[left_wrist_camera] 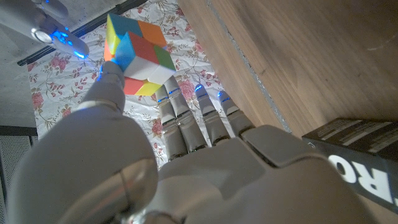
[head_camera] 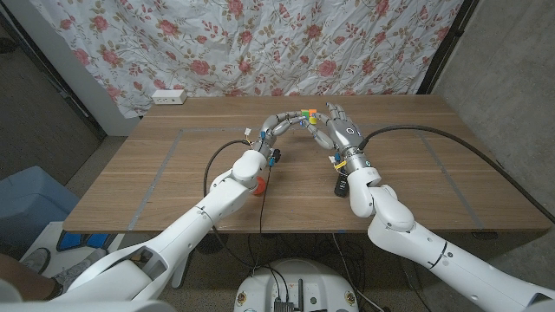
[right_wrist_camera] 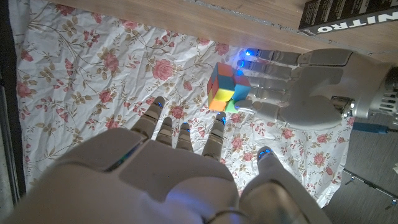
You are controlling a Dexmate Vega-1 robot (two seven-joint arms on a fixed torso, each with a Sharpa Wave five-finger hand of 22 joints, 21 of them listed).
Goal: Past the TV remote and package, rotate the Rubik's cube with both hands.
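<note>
Black package [left_wrist_camera: 360,146] cut off at edge, lettering partly legible.

**A:** Where is the Rubik's cube [head_camera: 305,115]?

**B:** Raised over the far middle of the wooden table [head_camera: 408,178], held at the fingertips of the left hand [head_camera: 279,126]. The right hand [head_camera: 342,130] stands just to its right; its fingers reach toward the cube, and the right wrist view shows a fingertip right at it.

**A:** And the package?

**B:** A box [left_wrist_camera: 360,155] lies on the table just beside the left hand, on its near side. In the head view the arms hide most of it.

**A:** The remote?

**B:** Something dark [head_camera: 342,185] lies beside the right forearm, nearer the robot than the cube; possibly the remote, too hidden to say.

**A:** Behind it all?

**B:** A cloth backdrop [head_camera: 260,43] hangs beyond the table's far edge, with a power strip [head_camera: 168,97] at the far left corner.
</note>
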